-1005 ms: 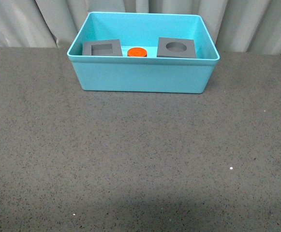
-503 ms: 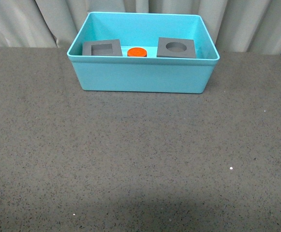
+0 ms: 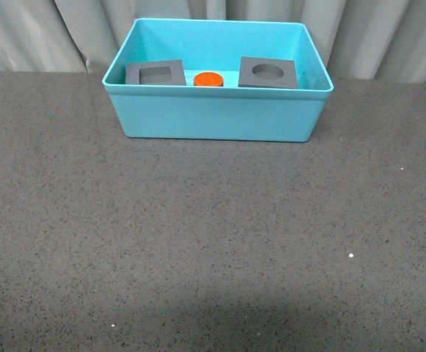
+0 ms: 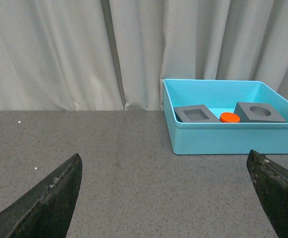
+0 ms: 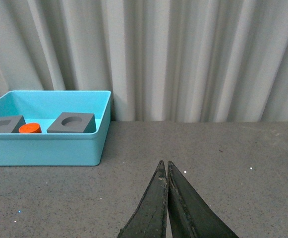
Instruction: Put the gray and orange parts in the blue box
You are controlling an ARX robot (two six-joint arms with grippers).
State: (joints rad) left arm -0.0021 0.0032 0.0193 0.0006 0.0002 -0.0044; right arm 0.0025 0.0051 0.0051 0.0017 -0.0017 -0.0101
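In the front view, the blue box (image 3: 217, 110) stood on the dark speckled surface (image 3: 213, 242) before a pale curtain (image 3: 44, 33). Inside the box lay the gray cube with a square recess (image 3: 155, 73), the orange cylinder (image 3: 207, 79) beside it, and the gray cube with a round recess (image 3: 268, 72) beyond the cylinder. Neither arm showed.

In the left wrist view, the left pincer (image 4: 168, 198) stood wide and empty, well apart from the box (image 4: 233, 136), which held all three parts.

In the right wrist view, the right pincer (image 5: 167, 171) had its tips pressed together, holding nothing, well apart from the box (image 5: 47, 148).
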